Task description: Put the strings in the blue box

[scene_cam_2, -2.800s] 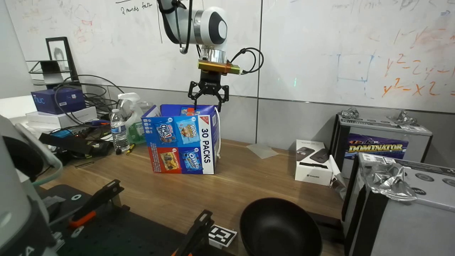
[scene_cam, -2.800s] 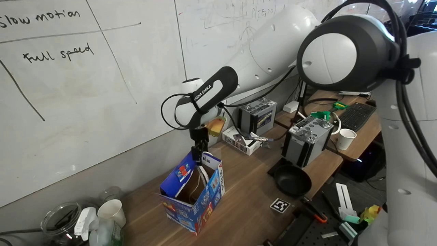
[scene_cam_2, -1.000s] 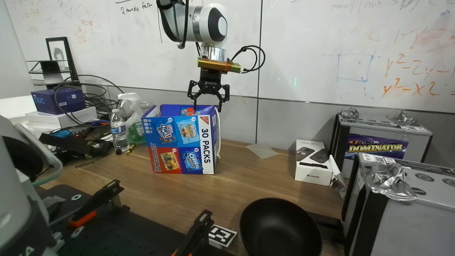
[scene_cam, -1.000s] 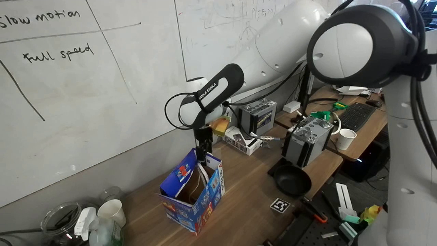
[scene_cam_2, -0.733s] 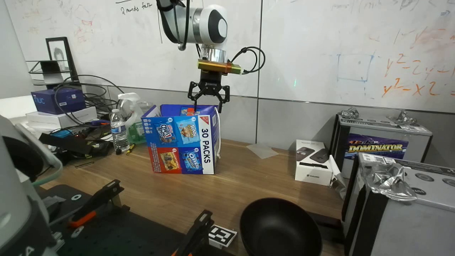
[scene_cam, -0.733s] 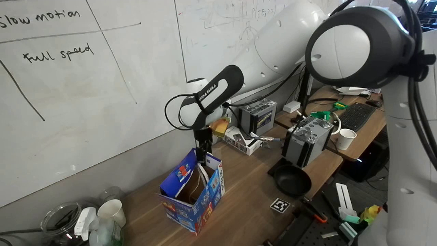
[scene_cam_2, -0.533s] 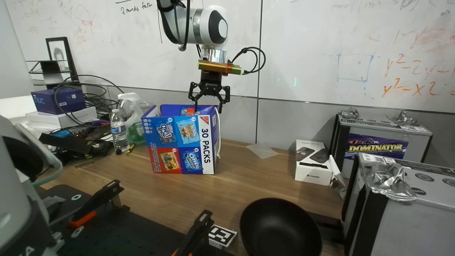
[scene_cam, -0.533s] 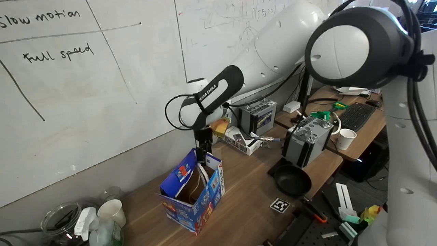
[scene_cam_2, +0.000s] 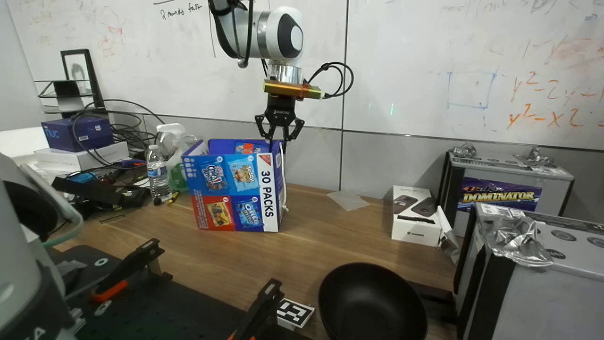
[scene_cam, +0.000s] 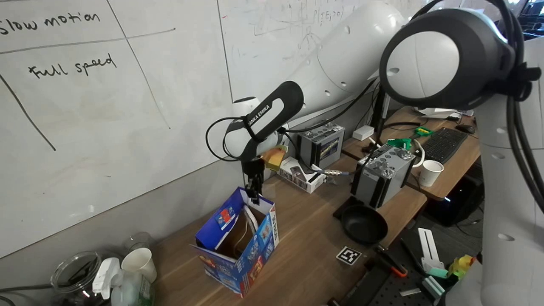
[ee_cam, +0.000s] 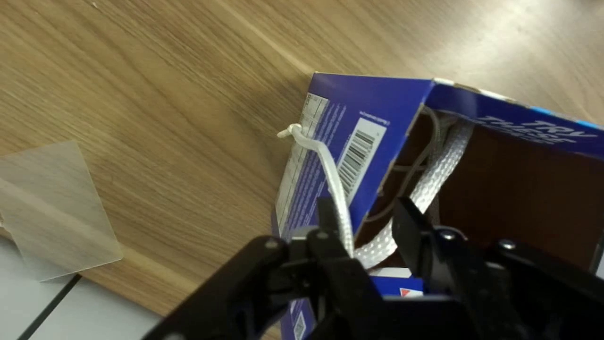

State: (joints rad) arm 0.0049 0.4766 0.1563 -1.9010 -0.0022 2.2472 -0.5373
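The blue box (scene_cam: 257,257) stands with its top open on the wooden table, its printed side (scene_cam_2: 231,189) showing in an exterior view. White strings (ee_cam: 436,172) lie partly inside it. One end of the strings (ee_cam: 330,174) is draped over the barcode wall and hangs outside, also visible as a thin strand (scene_cam_2: 284,189). My gripper (ee_cam: 364,219) straddles that wall's top edge, one finger outside and one inside the box. Its jaws stand partly open, with string and the wall edge between them; whether the fingers touch the string I cannot tell. In an exterior view the gripper (scene_cam_2: 278,145) points down.
The whiteboard wall rises close behind the box. A black pan (scene_cam_2: 373,302), a white phone box (scene_cam_2: 415,217) and grey metal devices (scene_cam_2: 528,283) stand on the table. A spray bottle (scene_cam: 127,284) and paper cup (scene_cam: 140,263) are at the box's other side.
The jaws have drawn much closer together within the last half second. The blue box has shifted slightly left in an exterior view. The arm itself has stayed nearly in place.
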